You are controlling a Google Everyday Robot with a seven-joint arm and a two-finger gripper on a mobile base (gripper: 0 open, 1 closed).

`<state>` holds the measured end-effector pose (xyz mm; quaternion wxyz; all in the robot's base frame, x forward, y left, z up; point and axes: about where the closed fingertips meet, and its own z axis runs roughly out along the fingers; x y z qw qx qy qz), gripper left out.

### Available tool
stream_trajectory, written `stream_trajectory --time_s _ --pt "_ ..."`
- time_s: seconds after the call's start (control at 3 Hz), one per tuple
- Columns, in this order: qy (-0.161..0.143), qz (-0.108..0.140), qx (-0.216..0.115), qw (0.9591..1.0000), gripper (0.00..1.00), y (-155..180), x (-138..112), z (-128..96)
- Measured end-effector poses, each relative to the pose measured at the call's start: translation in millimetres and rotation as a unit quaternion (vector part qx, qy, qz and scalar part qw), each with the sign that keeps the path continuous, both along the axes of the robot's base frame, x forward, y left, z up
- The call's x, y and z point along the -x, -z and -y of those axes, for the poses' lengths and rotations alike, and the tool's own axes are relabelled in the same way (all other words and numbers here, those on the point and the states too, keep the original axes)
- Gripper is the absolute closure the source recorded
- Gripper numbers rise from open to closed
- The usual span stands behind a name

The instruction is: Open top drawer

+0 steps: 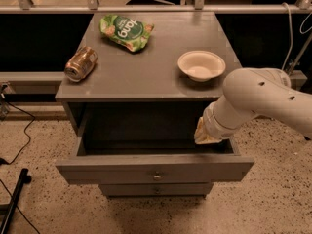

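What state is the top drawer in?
Open: the top drawer stands pulled out from the cabinet, interior exposed; the gripper is at its right side.

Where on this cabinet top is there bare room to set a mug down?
Widest bare patch on the cabinet top: front middle, between can and bowl. Also back right, behind the bowl. Chip bag crowds the back left. The gripper sits inside the top drawer, right end.

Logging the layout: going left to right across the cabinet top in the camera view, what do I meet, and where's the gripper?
Can → green snack bag → white bowl. The gripper sits lower, at the right end of the open top drawer.
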<state>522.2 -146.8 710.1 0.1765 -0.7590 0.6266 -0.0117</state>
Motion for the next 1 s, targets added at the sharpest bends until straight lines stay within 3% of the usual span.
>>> stream_trajectory --time_s 0.33,0.67,1.0 --pt "0.007 -0.02 0.004 0.9998 0.88 25 -10 5" --pt "0.014 -0.04 -0.001 0.9991 1.0 51 -14 10" --pt "0.014 -0.073 -0.006 0.9972 1.0 74 -9 16"
